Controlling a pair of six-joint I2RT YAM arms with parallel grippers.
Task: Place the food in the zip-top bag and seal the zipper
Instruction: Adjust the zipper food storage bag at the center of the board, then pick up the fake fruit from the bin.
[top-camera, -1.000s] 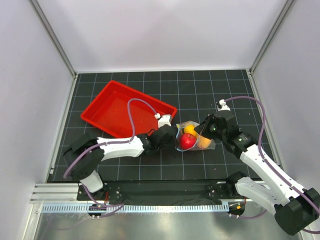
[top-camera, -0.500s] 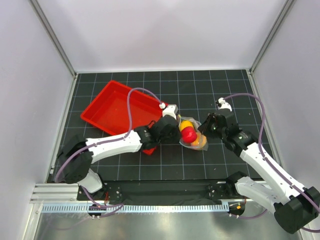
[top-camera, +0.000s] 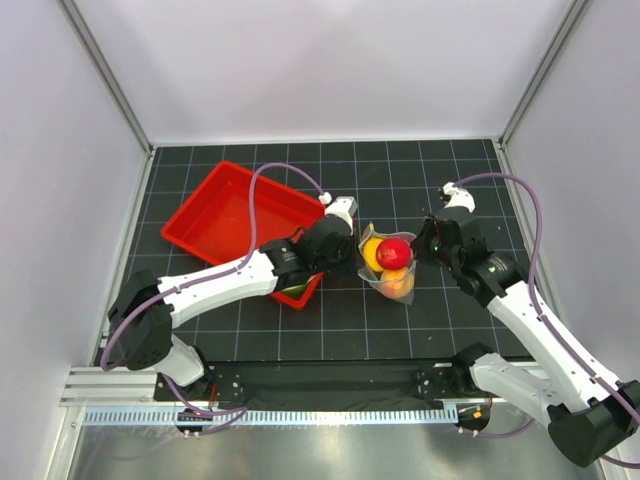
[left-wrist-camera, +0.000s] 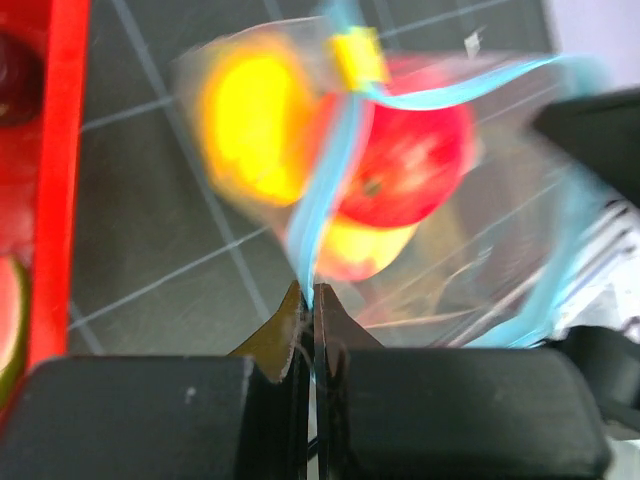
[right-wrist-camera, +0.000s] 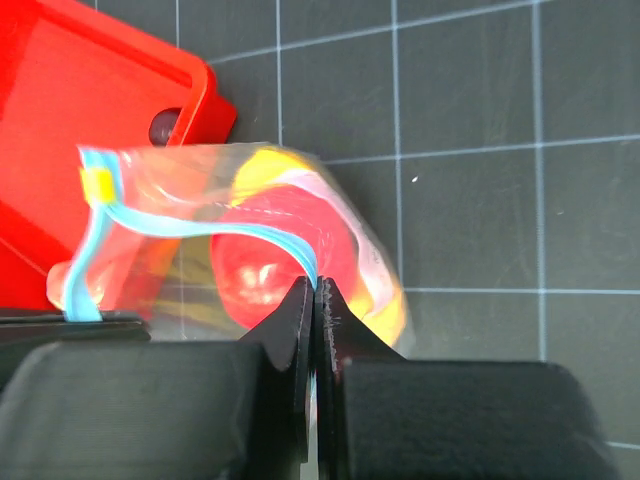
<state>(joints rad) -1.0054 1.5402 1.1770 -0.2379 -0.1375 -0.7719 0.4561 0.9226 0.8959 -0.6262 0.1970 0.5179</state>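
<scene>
The zip-top bag (top-camera: 388, 270) hangs between my two grippers above the mat, mouth up. Inside it are a red apple (top-camera: 394, 252), a yellow lemon (top-camera: 373, 255) and an orange ball (top-camera: 401, 286). My left gripper (top-camera: 358, 248) is shut on the teal zipper (left-wrist-camera: 330, 190) at the bag's left end, below a yellow slider (left-wrist-camera: 358, 55). My right gripper (top-camera: 420, 246) is shut on the zipper (right-wrist-camera: 200, 225) at the right end, with the apple (right-wrist-camera: 262, 268) behind it. The zipper bows open between them. A watermelon wedge (left-wrist-camera: 8, 310) and a dark round fruit (left-wrist-camera: 15, 65) lie in the tray.
The red tray (top-camera: 215, 205) sits at the left of the mat, its near right corner clear of my left forearm. It also shows in the left wrist view (left-wrist-camera: 60, 170) and the right wrist view (right-wrist-camera: 90, 110). White walls enclose the mat on three sides.
Both grippers have carried the bag away from the near edge and raised it. My left arm has swung off the tray's corner. The bag's mouth now faces up.
</scene>
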